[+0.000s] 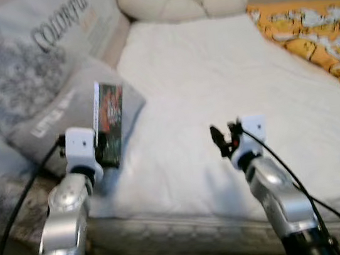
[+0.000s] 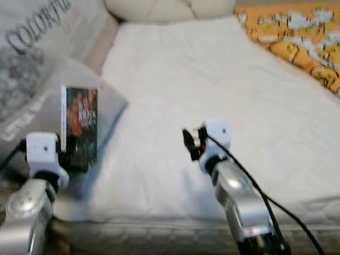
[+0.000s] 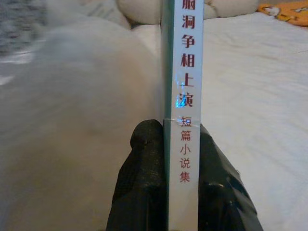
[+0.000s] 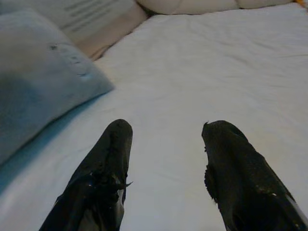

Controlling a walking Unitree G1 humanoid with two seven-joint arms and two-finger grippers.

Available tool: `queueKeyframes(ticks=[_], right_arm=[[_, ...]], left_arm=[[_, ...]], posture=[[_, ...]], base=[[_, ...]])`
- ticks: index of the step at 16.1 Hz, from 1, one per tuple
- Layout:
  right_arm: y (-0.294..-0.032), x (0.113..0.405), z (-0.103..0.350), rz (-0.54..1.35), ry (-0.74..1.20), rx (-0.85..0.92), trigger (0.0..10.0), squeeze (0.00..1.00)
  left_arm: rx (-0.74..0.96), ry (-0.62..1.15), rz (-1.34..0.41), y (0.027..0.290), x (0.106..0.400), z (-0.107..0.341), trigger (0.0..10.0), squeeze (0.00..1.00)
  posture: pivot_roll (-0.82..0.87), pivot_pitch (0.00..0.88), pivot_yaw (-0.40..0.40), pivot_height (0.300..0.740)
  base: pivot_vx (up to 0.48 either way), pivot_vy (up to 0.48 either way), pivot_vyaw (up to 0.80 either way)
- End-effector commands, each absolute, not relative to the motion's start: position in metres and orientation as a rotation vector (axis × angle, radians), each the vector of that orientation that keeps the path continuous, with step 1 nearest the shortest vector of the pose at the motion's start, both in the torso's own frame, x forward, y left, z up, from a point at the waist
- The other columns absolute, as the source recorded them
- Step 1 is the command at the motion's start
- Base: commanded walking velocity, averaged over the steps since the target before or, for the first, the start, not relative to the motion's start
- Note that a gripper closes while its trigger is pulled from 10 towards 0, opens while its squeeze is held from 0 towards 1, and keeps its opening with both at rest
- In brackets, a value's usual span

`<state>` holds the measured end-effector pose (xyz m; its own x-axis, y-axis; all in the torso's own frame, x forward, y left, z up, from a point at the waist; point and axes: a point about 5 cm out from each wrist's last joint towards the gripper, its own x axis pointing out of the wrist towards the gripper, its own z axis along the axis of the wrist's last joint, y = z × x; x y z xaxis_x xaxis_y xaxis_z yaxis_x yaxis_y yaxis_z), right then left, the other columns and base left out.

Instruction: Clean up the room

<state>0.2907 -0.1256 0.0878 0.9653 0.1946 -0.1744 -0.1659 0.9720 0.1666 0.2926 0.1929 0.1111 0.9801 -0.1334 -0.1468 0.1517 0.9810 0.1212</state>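
A thin book (image 1: 110,122) with a dark cover, red picture and white spine stands upright in my left gripper (image 1: 105,150), held above the left edge of the white bed (image 1: 228,87) in front of a grey pillow (image 1: 60,114). In the left wrist view the black fingers (image 3: 144,183) clamp the white spine of the book (image 3: 185,82), which carries red characters. My right gripper (image 1: 221,139) hovers open over the middle of the mattress, its fingers (image 4: 103,178) spread with nothing between them.
A large grey printed cushion (image 1: 14,54) leans at the left behind the pillow. A cream bolster (image 1: 171,3) lies at the head of the bed. An orange patterned blanket (image 1: 315,31) covers the far right corner.
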Motion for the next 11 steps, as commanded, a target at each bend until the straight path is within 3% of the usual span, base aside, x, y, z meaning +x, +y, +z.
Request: queueKeyframes(ticks=[1,4,9,11], right_arm=[[-0.135,0.291,0.087,0.154,0.198,0.149,10.0,0.00],[-0.135,0.292,0.088,0.153,0.188,0.146,10.0,0.00],[-0.137,0.293,0.091,0.170,0.174,0.125,10.0,0.00],[-0.144,0.296,0.098,0.230,0.153,0.087,10.0,0.00]], left_arm=[[0.134,0.083,-0.184,0.180,0.297,0.122,10.0,0.00],[0.133,0.084,-0.185,0.180,0.297,0.121,10.0,0.00],[0.136,0.086,-0.185,0.181,0.297,0.121,10.0,0.00],[0.158,0.103,-0.216,0.180,0.300,0.120,10.0,0.00]], posture=[[-0.06,0.000,-0.030,0.740],[-0.06,0.000,-0.029,0.740],[-0.05,0.000,-0.030,0.740],[-0.05,0.000,-0.030,0.740]], base=[[0.337,0.000,-0.80],[0.335,0.000,-0.64],[0.329,0.000,0.00],[0.000,0.000,0.00]])
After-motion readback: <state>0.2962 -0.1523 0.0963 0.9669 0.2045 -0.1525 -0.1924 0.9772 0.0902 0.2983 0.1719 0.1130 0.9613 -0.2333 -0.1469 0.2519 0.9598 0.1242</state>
